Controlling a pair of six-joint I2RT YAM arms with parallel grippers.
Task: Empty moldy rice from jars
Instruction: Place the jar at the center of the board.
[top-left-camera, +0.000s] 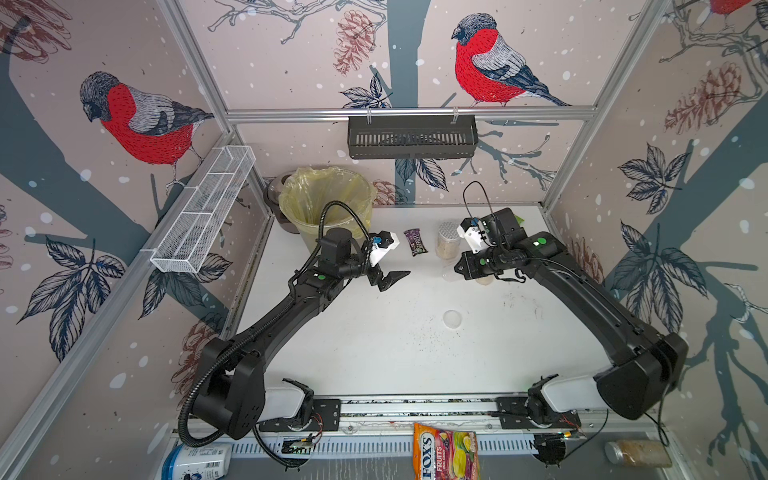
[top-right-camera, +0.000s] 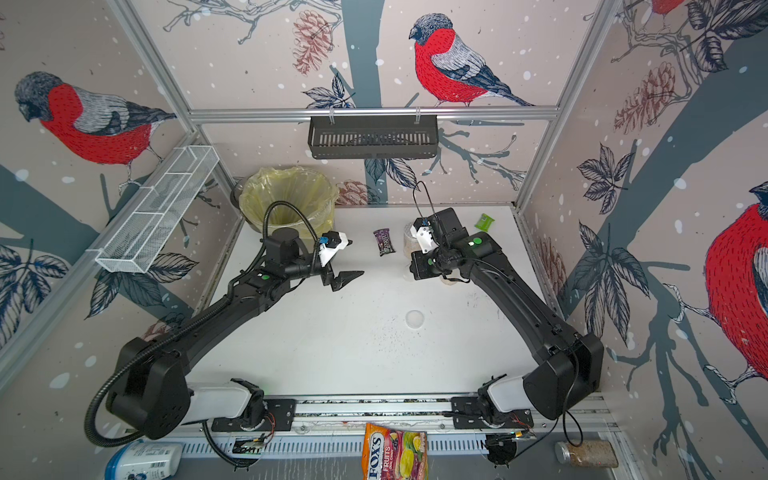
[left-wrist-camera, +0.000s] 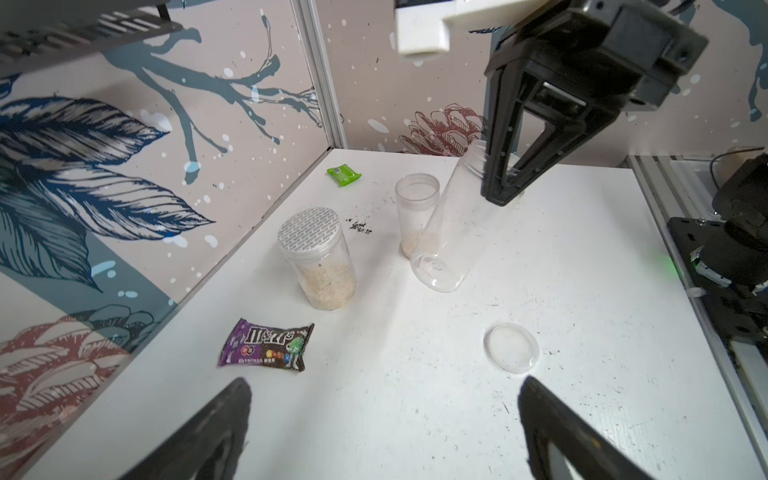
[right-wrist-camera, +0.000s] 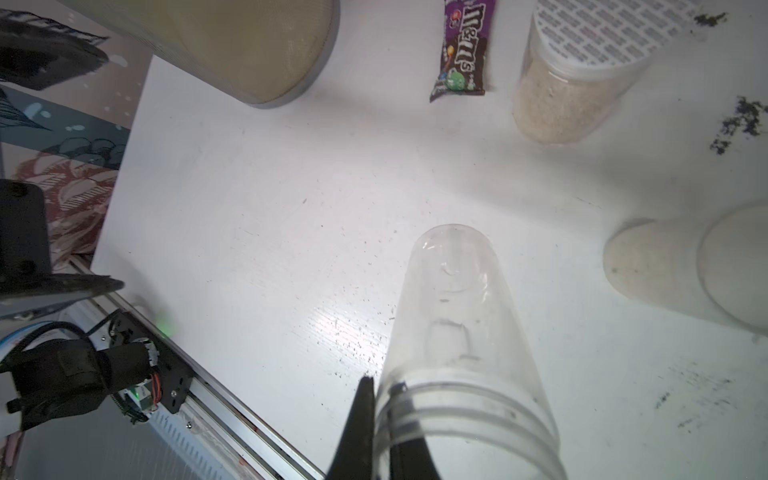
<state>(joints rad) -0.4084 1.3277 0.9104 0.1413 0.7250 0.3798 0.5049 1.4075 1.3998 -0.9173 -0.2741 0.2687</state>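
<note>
Yellow film is seen lining the bin (top-left-camera: 328, 195) left of centre in both top views. "FOX'S FRUITS" is read on a sweets bag (top-left-camera: 446, 453) at the lower edge. A purple M&M's packet (top-left-camera: 417, 242) is laid at centre, beside the wide jar (top-left-camera: 448, 241) with its dotted silver lid. The left arm is stretched from the lower left toward centre, with the left gripper (top-left-camera: 399, 277) held over the table (top-left-camera: 374, 353). The right arm is bent in from the lower right, with the right gripper (top-left-camera: 457, 268) turned leftward. A loose clear lid (top-left-camera: 451, 318) is laid lower in the frame.

In the left wrist view the left gripper's (left-wrist-camera: 384, 384) jaws are spread wide and nothing is held. The right gripper (left-wrist-camera: 503, 195) is clamped on the rim of the empty slim jar (left-wrist-camera: 440, 249), which is tilted. The moldy rice (left-wrist-camera: 330, 284) is seen in the wide jar and low in the lidded slim jar (left-wrist-camera: 415, 208) just behind the empty one. The green packet's (left-wrist-camera: 344, 175) print is too small to be read.

In the right wrist view "m&m's" is read on the packet (right-wrist-camera: 463, 50). One finger (right-wrist-camera: 361, 415) is pressed against the outside of the empty slim jar's (right-wrist-camera: 457, 332) neck.
</note>
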